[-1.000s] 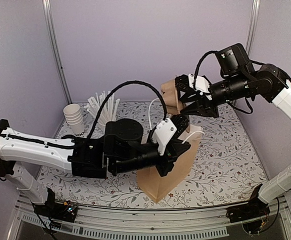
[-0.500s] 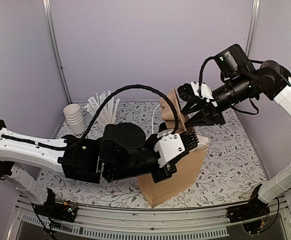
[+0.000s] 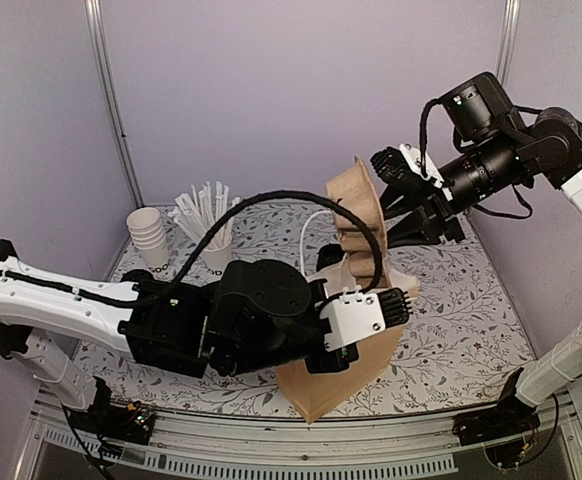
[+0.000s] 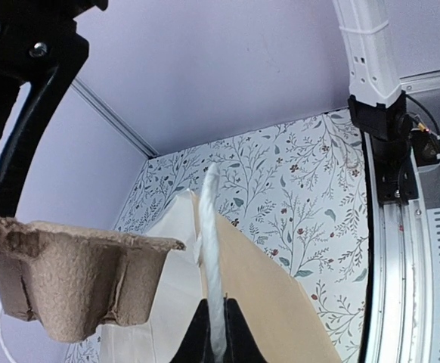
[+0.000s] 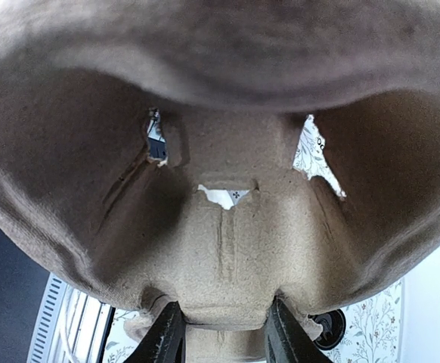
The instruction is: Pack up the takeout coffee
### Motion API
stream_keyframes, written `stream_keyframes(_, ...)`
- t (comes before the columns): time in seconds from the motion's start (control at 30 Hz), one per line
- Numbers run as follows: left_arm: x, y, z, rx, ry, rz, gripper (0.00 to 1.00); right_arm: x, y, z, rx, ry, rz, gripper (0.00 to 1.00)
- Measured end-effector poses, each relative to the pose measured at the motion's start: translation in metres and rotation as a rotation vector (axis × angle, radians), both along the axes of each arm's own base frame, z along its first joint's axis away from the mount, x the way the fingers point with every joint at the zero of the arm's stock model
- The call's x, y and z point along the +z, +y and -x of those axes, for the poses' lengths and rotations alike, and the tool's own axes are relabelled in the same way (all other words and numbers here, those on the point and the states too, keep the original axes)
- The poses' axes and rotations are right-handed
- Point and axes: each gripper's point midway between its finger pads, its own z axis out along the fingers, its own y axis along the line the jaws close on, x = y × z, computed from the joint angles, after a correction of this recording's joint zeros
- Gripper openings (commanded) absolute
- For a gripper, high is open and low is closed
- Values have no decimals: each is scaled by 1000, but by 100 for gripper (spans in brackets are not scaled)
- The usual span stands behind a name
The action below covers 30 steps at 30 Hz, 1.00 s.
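Right gripper (image 3: 399, 200) clamped on edge of pulp cup carrier (image 3: 356, 215); carrier stands on edge, long axis near upright, over mouth of paper bag (image 3: 356, 355); left gripper (image 4: 215, 344) pinched shut on bag's white handle (image 4: 212, 242); next move, by judgement, runs down from right gripper into bag; takeout coffee partly visible behind bag; lidless cup stack (image 3: 150, 236) far left, nearer left arm.

The bag (image 3: 346, 372) stood on the table (image 3: 471, 320) under the left gripper (image 3: 399, 306), its handle (image 4: 212, 249) pinched there; the carrier (image 3: 356, 215) hung above the bag, gripped left of the right gripper (image 3: 399, 205); the cup stack (image 3: 151, 237) and sticks (image 3: 203, 212) stood well left of the left gripper, further back.
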Motion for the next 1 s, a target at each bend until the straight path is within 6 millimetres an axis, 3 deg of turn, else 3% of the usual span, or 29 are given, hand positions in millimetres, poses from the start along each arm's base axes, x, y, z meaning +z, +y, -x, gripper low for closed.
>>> stream_keyframes(0.13,0,0,6,-21,-39,-23,6,-6,1,-1,0,15,18,35)
stream_keyframes(0.47,-2,-1,20,-62,-120,-68,9,-45,15,-17,-16,68,119,35)
stream_keyframes(0.53,-4,0,20,-59,-126,-76,21,-54,15,-21,-22,69,145,35)
stream_keyframes(0.63,-9,2,18,-48,-136,-92,49,-63,14,-24,-27,65,177,35)
stream_keyframes(0.73,-12,7,19,-17,-147,-90,62,-74,12,-28,-32,62,223,35)
stream_keyframes(0.77,-12,9,22,-13,-156,-90,72,-78,12,-28,-32,62,237,35)
stream_keyframes(0.8,-10,13,25,-3,-162,-78,90,-81,11,-28,-33,63,253,35)
stream_keyframes(0.83,-8,17,30,4,-167,-65,99,-85,11,-28,-33,63,269,35)
stream_keyframes(1.0,8,49,60,47,-128,116,100,-95,10,-28,-34,45,319,35)
